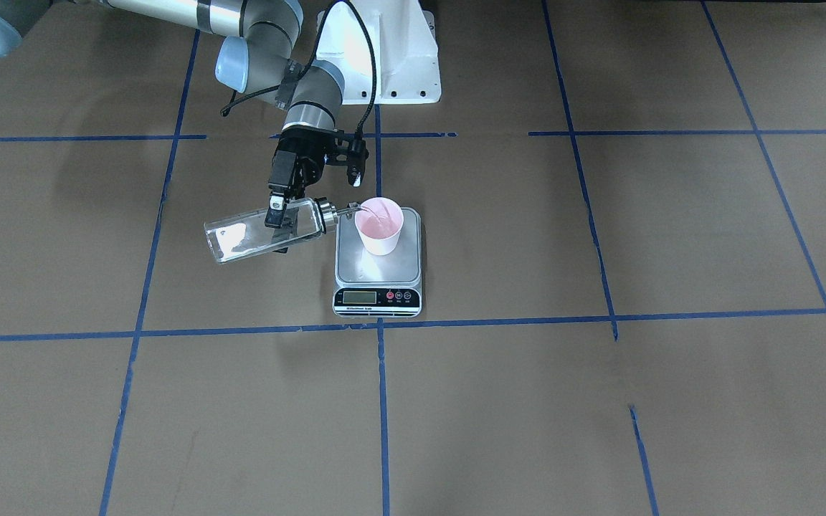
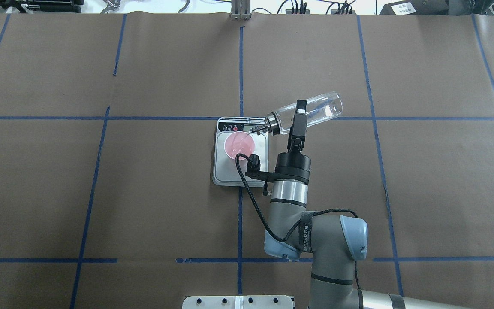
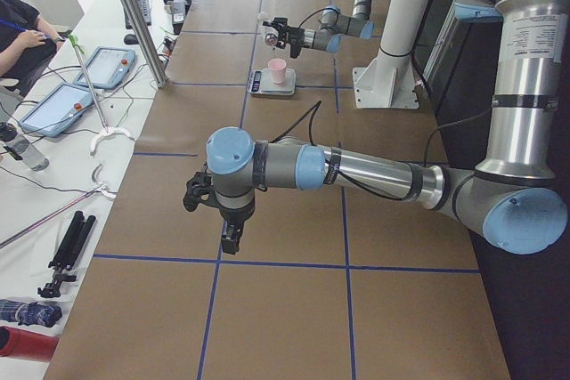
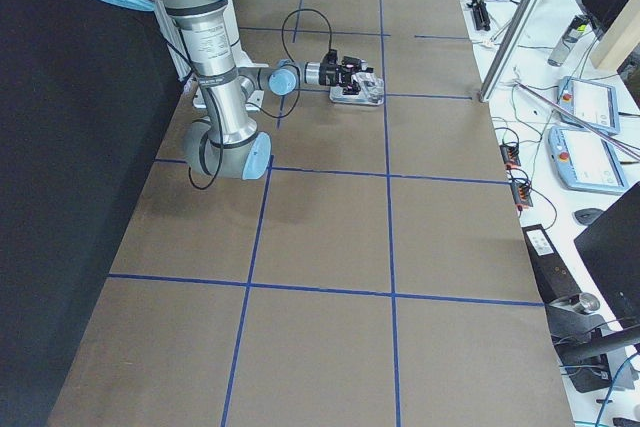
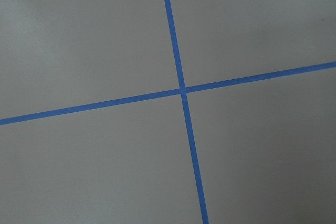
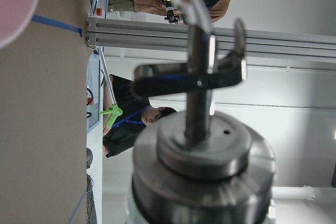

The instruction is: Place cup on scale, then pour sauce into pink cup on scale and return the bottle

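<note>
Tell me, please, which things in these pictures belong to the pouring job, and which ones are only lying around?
Belong to the job:
- cup, standing on the scale
- scale
- bottle, tilted toward the cup
- right end effector, shut on the bottle

Only lying around:
- control tablets
- black tripod
- left end effector, far from the scale

Hardly anything here can be read. The scale (image 1: 377,271) has a thin line of white print under its display (image 1: 356,297), too small to make out, and the display shows no digits I can read. The captions under its buttons (image 1: 399,294) blur too. A black strap (image 2: 305,234) on the right arm (image 2: 287,197) bears white lettering, also illegible.
</note>
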Controlling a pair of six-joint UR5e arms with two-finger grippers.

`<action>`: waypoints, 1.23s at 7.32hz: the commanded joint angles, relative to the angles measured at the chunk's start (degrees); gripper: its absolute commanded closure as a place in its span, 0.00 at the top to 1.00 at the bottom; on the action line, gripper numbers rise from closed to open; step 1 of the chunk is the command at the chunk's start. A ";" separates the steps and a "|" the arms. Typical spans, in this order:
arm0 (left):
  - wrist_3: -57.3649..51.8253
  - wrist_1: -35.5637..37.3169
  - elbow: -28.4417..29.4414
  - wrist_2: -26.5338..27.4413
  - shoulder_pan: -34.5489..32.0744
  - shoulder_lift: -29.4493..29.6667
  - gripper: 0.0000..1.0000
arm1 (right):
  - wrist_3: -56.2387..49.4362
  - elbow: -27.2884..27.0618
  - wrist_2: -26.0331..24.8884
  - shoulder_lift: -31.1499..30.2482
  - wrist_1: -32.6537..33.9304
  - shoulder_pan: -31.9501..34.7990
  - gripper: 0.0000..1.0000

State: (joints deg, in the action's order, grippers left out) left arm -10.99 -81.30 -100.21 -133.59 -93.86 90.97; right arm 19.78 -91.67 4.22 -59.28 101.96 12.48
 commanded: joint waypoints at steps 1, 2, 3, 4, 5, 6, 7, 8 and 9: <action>0.00 0.00 -0.16 0.00 0.00 0.00 1.00 | 0.00 0.00 0.00 0.04 0.00 0.00 0.00; 0.00 0.00 -0.07 0.00 0.00 0.00 1.00 | 0.00 0.00 0.00 0.04 0.00 0.00 0.00; 0.00 0.00 -0.24 0.00 0.00 0.00 1.00 | 0.09 0.00 0.00 0.04 0.00 0.00 0.00; 0.00 0.00 -0.25 0.00 0.00 0.00 1.00 | 0.09 0.00 0.00 0.04 -0.18 0.00 0.00; 0.00 0.00 -0.25 0.00 0.00 0.00 1.00 | 0.52 -0.09 0.09 0.04 -0.61 0.00 0.00; 0.00 0.00 -0.42 0.00 0.00 0.00 1.00 | 1.83 -0.26 0.17 -0.05 -1.05 0.00 0.00; 0.00 0.00 -0.42 0.00 0.08 0.00 1.00 | 2.80 -0.09 0.35 -0.31 -4.89 -0.52 0.00; 0.00 0.00 -0.51 0.00 0.09 0.00 1.00 | 2.81 -0.09 0.61 -0.84 -8.67 -1.14 0.00; 0.00 0.00 -0.51 0.00 0.00 0.00 1.00 | 2.90 -0.09 0.79 -1.63 -13.92 -1.93 0.00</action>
State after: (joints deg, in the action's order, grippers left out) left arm -10.99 -81.30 -100.68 -133.59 -93.81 90.97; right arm 22.44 -91.78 4.76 -60.10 93.72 11.41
